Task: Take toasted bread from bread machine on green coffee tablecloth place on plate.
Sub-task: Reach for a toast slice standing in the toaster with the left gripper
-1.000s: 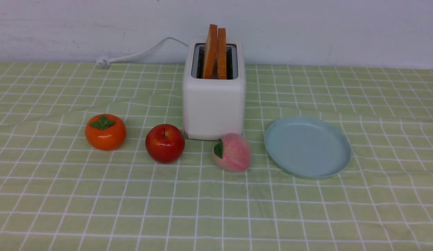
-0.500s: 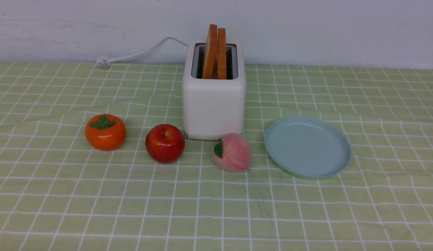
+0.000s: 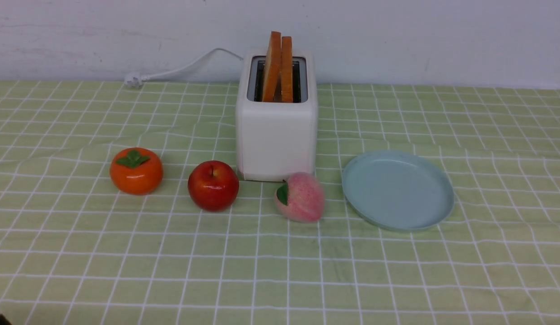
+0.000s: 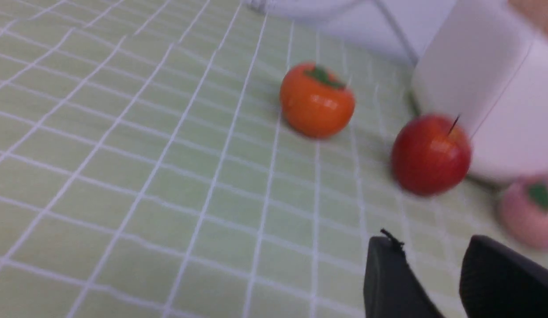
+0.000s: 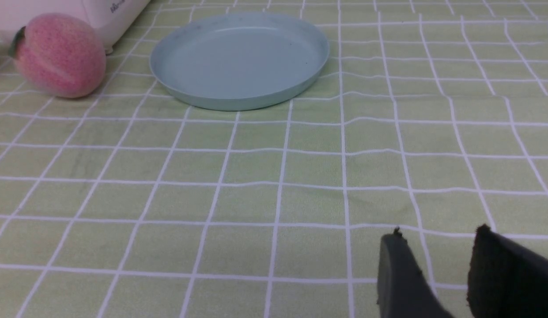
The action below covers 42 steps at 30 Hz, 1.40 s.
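Front view: two slices of toasted bread [image 3: 279,67] are seen standing on edge in the slots of the bread machine [image 3: 276,140], leaning close together, tops well above the slots. The bread machine is set toward the back of the tabletop on the green coffee tablecloth [image 3: 126,253], with its white power cord [image 3: 185,67] trailing off to the robot's left along the wall [image 3: 442,36]. The plate [image 3: 397,189] is placed to the right of the bread machine, nearer the camera, nothing on it. An orange persimmon [image 3: 136,171], a red apple [image 3: 213,186] and a pink peach [image 3: 300,197] are lined up in front of the bread machine – the peach just beside the plate, not touching it. Only a dark tip of the left end effector is shown here, at the bottom left corner. Left wrist view, blurred: the left end effector [image 4: 432,247] is held over bare cloth, its two dark fingers [image 4: 388,282] apart and nothing between them; persimmon, apple, peach and the white side of the bread machine are seen beyond it. Right wrist view: the right end effector [image 5: 439,238] is held low over bare cloth, fingers apart, nothing gripped – the plate is seen ahead of it, well apart, with the peach and a corner of the bread machine next to the plate.
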Tool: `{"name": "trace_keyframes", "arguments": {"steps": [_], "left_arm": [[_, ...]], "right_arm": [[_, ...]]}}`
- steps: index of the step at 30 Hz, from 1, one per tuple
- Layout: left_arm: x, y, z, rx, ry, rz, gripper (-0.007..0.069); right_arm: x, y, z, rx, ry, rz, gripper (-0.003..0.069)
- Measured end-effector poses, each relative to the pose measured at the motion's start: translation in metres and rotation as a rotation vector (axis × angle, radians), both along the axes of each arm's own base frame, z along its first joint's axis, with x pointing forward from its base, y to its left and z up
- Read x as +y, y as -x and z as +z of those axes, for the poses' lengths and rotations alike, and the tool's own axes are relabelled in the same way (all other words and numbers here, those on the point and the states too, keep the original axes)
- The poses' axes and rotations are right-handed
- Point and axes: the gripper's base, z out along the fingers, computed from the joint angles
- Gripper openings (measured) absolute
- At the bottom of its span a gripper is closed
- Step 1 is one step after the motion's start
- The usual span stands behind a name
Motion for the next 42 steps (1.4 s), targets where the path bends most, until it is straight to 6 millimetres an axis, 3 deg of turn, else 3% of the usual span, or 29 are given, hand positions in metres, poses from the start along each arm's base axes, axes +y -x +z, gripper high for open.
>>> {"name": "trace_keyframes", "arguments": {"steps": [6, 11, 14, 17, 21, 25, 30, 33, 39, 42], "left_arm": [[0.004, 0.000, 0.015, -0.162, 0.344, 0.045, 0.0238], [0.005, 0.000, 0.016, -0.172, 0.470, 0.052, 0.0221], [0.000, 0.001, 0.020, -0.113, 0.437, 0.009, 0.0106], [-0.004, 0.003, 0.045, -0.096, 0.346, -0.036, -0.0013], [-0.009, -0.001, 0.076, -0.047, 0.187, -0.087, -0.0013], [-0.015, -0.011, 0.092, 0.032, 0.046, -0.169, -0.0013], [-0.025, -0.016, 0.099, 0.040, -0.027, -0.310, -0.0013], [-0.035, -0.027, 0.100, 0.050, -0.038, -0.398, -0.0013], [-0.042, -0.055, 0.099, 0.029, -0.024, -0.360, -0.0013], [-0.048, -0.066, 0.100, 0.024, -0.067, -0.353, -0.0013]], "right_arm": [[0.000, 0.000, 0.000, 0.000, 0.000, 0.000, 0.0240], [0.000, 0.000, 0.000, 0.000, 0.000, 0.000, 0.0240], [0.000, 0.000, 0.000, 0.000, 0.000, 0.000, 0.0240], [0.000, 0.000, 0.000, 0.000, 0.002, 0.000, 0.0240], [-0.001, 0.000, 0.000, 0.001, 0.019, -0.001, 0.0240], [-0.001, 0.000, 0.000, -0.002, 0.021, -0.002, 0.0240], [0.003, -0.001, 0.003, -0.039, -0.188, -0.019, 0.0240], [0.004, -0.003, 0.013, -0.120, -0.426, -0.046, 0.0240], [0.003, -0.004, 0.023, -0.202, -0.666, -0.083, 0.0230], [0.005, -0.003, 0.029, -0.194, -0.676, -0.060, 0.0197]]}}
